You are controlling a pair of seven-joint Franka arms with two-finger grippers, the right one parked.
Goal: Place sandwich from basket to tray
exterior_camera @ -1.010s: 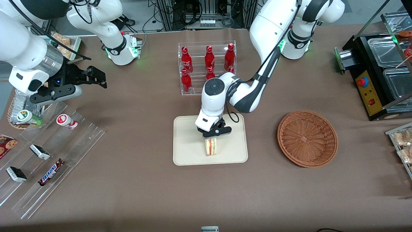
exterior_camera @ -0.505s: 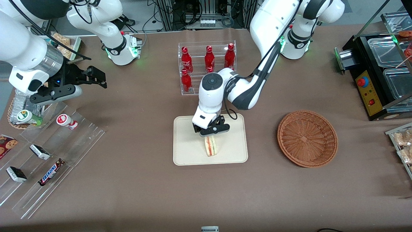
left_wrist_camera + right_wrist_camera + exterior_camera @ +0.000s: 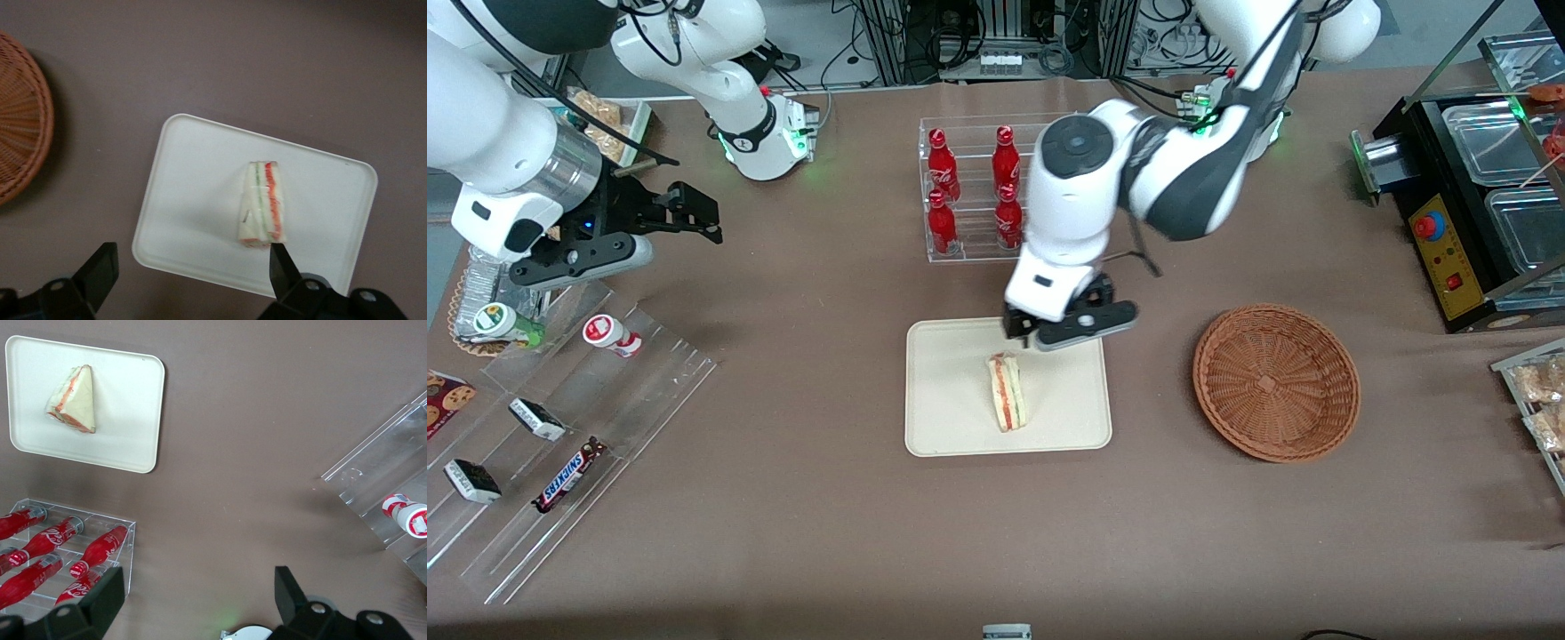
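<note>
A brown tabltop covering spreads under everything: the brown tabletop [image 3: 827, 516] carries the cream tray [image 3: 951, 418] near its middle, and farther from the front camera stand cable-filled equipment racks on a pale floor. The sandwich [image 3: 1006, 404] lies on the tray, its red and green filling stripe facing up, touching nothing else. The end effector [image 3: 1069, 333] hangs above the tray's edge farther from the camera, fingers spread wide and holding nothing. The wicker basket [image 3: 1276, 382] sits apart from the tray, toward the working arm's end of the tabletop. The left wrist view looks straight down on the sandwich [image 3: 263, 203], the tray [image 3: 193, 220] and the basket's rim [image 3: 27, 127], with both dark fingertips [image 3: 100, 267] well apart. The front view shows the clear rack of red bottles [image 3: 969, 187] farther back, and, toward the parked arm's end, an acrylic stand with a bar [image 3: 567, 476] reading "SNICKERS". The right wrist view shows white script on the bottles [image 3: 57, 540], reading "Coca-Cola".
</note>
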